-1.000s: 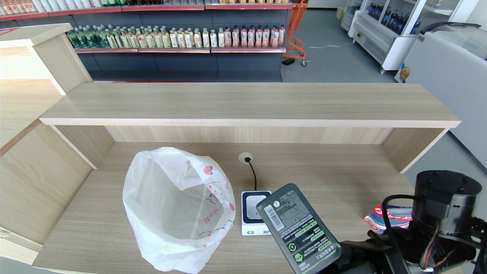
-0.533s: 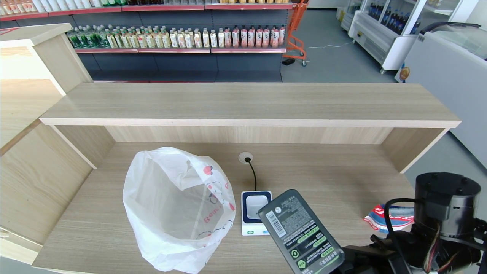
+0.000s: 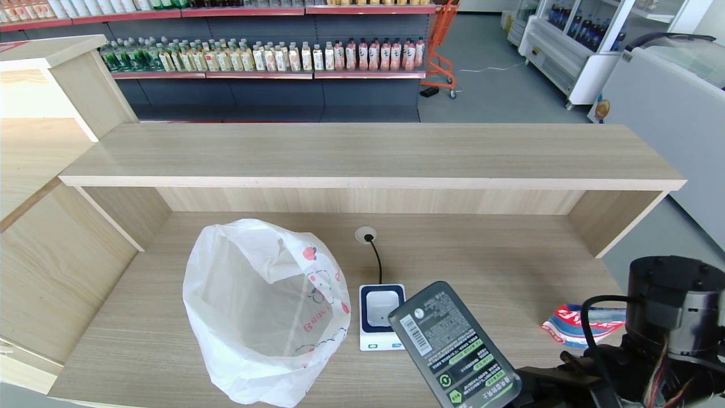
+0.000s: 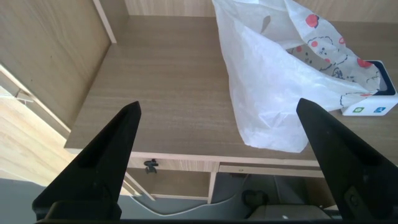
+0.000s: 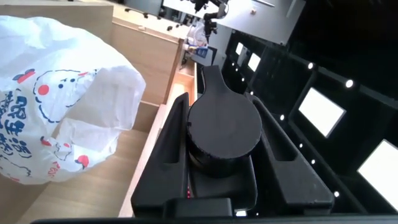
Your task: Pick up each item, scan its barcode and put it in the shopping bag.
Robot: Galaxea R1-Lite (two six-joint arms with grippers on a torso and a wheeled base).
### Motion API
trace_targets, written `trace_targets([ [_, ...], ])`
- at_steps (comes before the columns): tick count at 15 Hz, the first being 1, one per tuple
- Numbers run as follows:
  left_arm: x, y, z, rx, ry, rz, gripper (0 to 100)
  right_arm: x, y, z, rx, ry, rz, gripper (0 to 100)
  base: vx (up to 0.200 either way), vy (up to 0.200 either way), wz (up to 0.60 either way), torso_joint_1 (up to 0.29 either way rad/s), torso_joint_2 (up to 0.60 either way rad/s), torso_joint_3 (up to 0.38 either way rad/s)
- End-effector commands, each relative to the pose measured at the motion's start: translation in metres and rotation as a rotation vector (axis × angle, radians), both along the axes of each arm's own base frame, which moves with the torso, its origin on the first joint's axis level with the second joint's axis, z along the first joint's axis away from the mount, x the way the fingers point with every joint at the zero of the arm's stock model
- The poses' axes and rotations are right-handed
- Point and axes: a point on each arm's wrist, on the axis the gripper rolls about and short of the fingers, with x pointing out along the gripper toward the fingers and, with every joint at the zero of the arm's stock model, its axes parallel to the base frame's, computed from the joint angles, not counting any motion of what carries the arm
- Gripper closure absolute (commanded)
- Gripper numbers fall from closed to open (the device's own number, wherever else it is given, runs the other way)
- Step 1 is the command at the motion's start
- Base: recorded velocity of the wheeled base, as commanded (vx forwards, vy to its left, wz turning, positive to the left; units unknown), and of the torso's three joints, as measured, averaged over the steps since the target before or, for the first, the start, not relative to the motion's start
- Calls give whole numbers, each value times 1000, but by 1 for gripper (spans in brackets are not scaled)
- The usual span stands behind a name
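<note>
In the head view, the bottle (image 3: 453, 345) is held tilted above the counter (image 3: 510, 266), and its upper corner covers the right edge of the scanner (image 3: 378, 306). The barcode faces upward, away from the glass, so I think the scan can fail unless the bottle is turned. The bag (image 3: 266, 306) stands open just left of the scanner. Its soft rim may catch the bottle or fold inward. Free counter lies to the right, up to a packet (image 3: 578, 327).

In the left wrist view, the left gripper (image 4: 219, 107) is spread wide and holds nothing. It is above the counter's front edge, near the bag.

In the right wrist view, the right gripper (image 5: 217, 102) is closed on the bottle near its cap. Held at one end only, the bottle may swing or slip.
</note>
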Motion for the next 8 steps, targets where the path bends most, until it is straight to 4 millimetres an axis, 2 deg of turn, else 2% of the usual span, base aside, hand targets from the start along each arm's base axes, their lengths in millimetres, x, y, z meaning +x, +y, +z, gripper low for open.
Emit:
trace_targets([
  [1,0,0,0,0,0,1,0,-2,-1,3,9,-13,1,100,0,0,0,0,0,0],
  [8,0,0,0,0,0,1,0,-4,-3,0,-9,1,3,100,0,0,0,0,0,0],
])
